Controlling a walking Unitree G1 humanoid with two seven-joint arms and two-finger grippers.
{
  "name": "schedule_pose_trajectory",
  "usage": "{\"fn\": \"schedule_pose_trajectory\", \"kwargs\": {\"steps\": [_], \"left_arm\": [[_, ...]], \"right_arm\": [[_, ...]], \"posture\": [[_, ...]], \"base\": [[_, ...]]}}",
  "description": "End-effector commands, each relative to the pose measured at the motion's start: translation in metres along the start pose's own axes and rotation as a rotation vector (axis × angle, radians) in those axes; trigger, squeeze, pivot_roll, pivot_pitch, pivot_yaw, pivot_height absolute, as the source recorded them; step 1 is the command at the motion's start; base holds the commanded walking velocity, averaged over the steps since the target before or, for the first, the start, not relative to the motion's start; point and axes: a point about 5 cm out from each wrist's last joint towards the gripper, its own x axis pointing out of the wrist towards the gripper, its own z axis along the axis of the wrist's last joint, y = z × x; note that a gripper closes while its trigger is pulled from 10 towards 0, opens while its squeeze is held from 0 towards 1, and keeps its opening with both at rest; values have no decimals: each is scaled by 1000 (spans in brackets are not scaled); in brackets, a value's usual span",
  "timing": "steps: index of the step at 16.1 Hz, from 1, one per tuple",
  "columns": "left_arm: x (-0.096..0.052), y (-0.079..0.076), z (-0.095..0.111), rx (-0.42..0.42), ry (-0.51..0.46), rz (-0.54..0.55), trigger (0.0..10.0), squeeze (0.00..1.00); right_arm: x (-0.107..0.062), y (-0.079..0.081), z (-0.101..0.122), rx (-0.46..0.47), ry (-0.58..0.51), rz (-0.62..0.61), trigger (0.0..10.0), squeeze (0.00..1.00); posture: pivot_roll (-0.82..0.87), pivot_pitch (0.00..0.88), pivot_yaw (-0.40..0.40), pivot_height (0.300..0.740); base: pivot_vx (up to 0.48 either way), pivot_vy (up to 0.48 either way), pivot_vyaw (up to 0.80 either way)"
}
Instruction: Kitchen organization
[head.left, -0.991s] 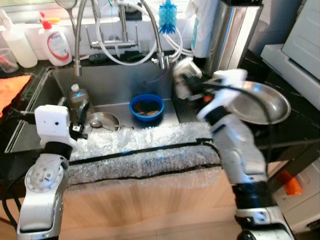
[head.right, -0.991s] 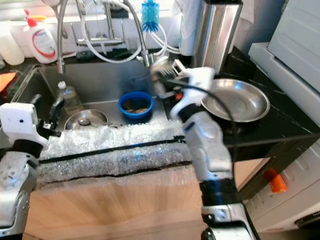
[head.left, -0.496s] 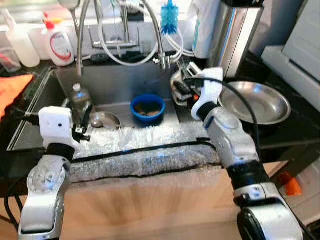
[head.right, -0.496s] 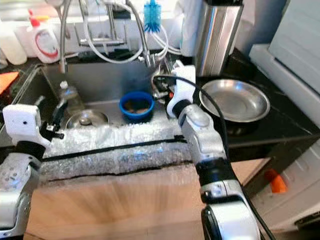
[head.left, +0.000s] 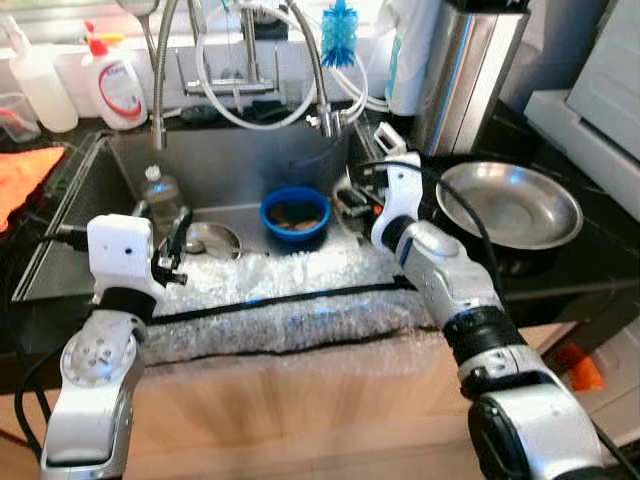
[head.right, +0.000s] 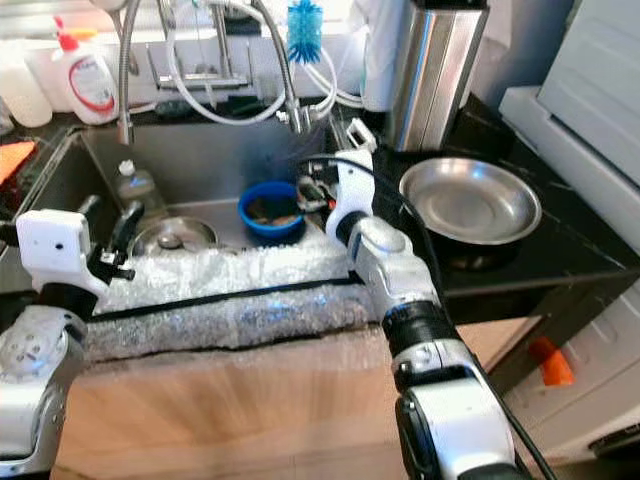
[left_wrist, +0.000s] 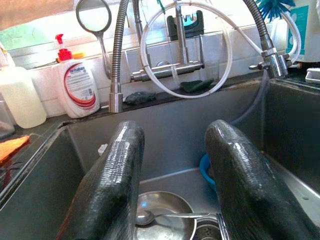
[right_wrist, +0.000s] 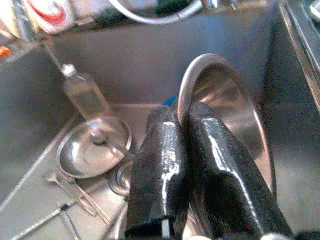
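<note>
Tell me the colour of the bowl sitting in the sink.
Blue; the bowl shows best in the left eye view.

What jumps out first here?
The right pincer, low in the sink, is clamped on the rim of a steel bowl held on edge. Beside it sits a blue bowl. A big steel pan rests on the dark counter to the right.

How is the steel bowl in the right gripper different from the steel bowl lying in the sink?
The held bowl stands on edge, its rim pinched in the right gripper; the sink bowl lies flat on the sink floor, untouched. The held bowl looks empty; the sink bowl has a spoon in it. The held bowl is near the blue bowl; the sink bowl lies beside the bottle. Both are shiny steel.
</note>
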Motion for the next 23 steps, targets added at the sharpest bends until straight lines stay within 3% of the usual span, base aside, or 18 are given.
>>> {"fn": "schedule_pose_trajectory", "kwargs": {"steps": [1, 11, 13, 15, 16, 17, 18, 19, 23], "left_arm": [[0, -2, 4, -6, -9, -12, 10000, 0], [1, -3, 4, -15, -2, -27, 10000, 0], [1, -3, 4, -15, -1, -33, 10000, 0], [2, -4, 4, -16, -1, -37, 10000, 0], [2, -4, 4, -15, 0, -40, 10000, 0], [2, -4, 4, -14, 0, -43, 10000, 0], [2, -4, 4, -15, 0, -43, 10000, 0], [3, -4, 4, -16, 0, -45, 10000, 0], [3, -5, 4, -16, -1, -49, 10000, 0]], "right_arm": [[2, -3, 7, -8, -6, -13, 10000, 0], [2, -8, -5, -1, 39, -46, 10000, 0], [1, -9, -6, 2, 38, -50, 10000, 239], [1, -9, -7, 4, 40, -52, 10000, 612], [1, -8, -7, 4, 41, -50, 10000, 627], [2, -8, -7, 4, 41, -48, 10000, 839], [2, -8, -7, 4, 40, -47, 10000, 839], [2, -7, -7, 4, 40, -46, 10000, 1000], [2, -7, -7, -3, 42, -44, 10000, 1000]], "posture": [[-44, 23, -10, 740], [-51, 40, 8, 740], [-50, 38, 13, 740], [-50, 39, 15, 740], [-48, 41, 17, 740], [-47, 40, 19, 740], [-47, 40, 19, 740], [-45, 39, 21, 740], [-45, 36, 22, 740]], "base": [[0, 0, 0], [0, 0, 0], [0, 0, 0], [0, 0, 0], [0, 0, 0], [0, 0, 0], [0, 0, 0], [0, 0, 0], [0, 0, 0]]}}
